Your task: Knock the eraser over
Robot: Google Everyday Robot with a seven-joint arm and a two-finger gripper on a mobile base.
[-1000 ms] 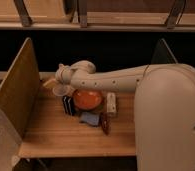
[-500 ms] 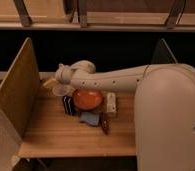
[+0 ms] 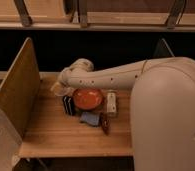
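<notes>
The eraser (image 3: 68, 105) is a small dark block standing upright on the wooden table (image 3: 56, 132), touching or nearly touching the left rim of the orange bowl (image 3: 87, 98). My arm (image 3: 116, 76) reaches in from the right across the back of the table. My gripper (image 3: 61, 90) hangs at the arm's left end, above and slightly behind the eraser. I cannot tell whether it touches the eraser.
A pale blue pad (image 3: 90, 118) lies in front of the bowl, with a dark reddish object (image 3: 105, 123) to its right. A white bottle-like object (image 3: 111, 103) lies right of the bowl. A wooden side panel (image 3: 16, 90) walls the table's left side.
</notes>
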